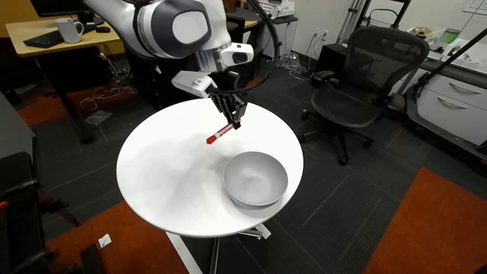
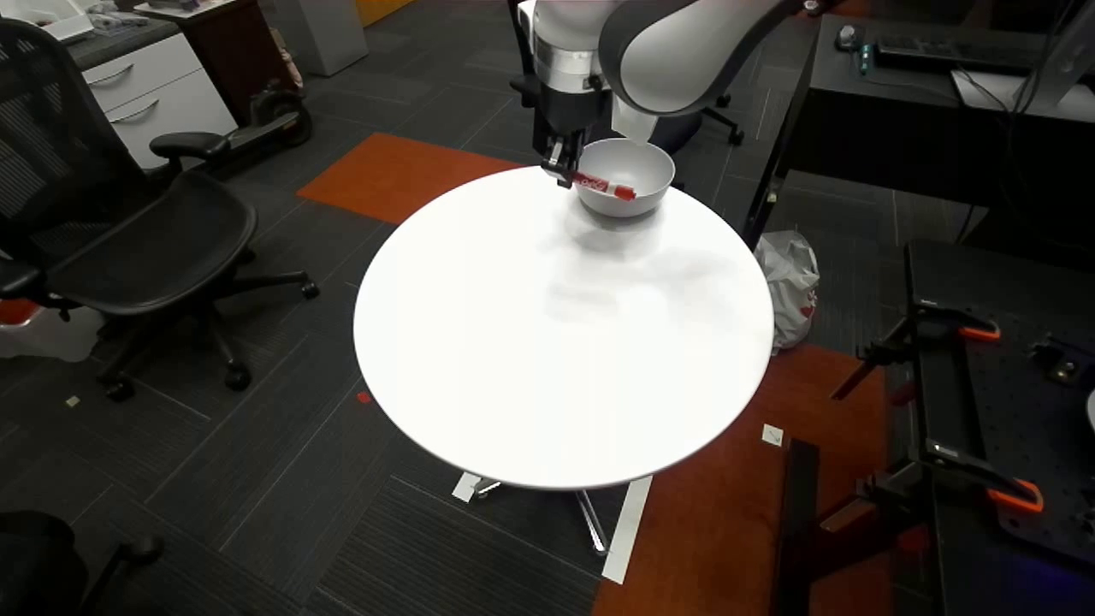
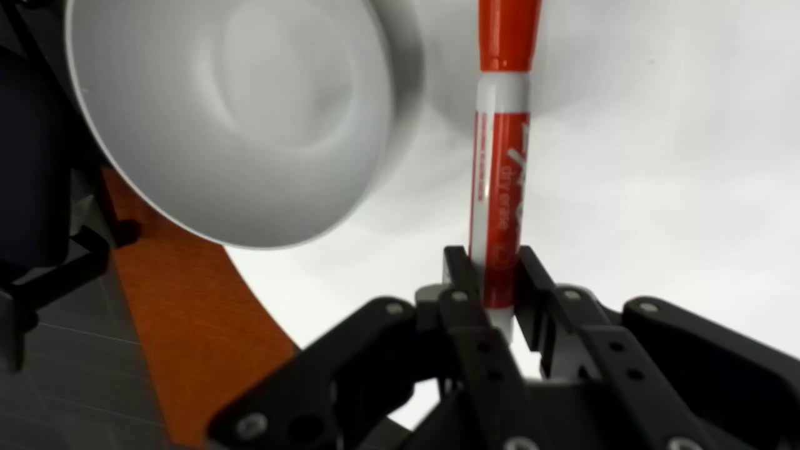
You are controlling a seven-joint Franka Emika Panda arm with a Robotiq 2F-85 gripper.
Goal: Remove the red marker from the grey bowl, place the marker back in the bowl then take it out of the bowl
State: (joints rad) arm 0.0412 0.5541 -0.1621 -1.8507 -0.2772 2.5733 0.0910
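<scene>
Right of the grey bowl [image 3: 250,200] in wrist view, our jaws pinch the red marker [image 3: 500,162] off-centre — bowl contact could pivot it loose.

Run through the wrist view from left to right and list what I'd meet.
Black object at the edge → bowl → marker. The orange floor is left out, since it shares the bowl's span.
</scene>
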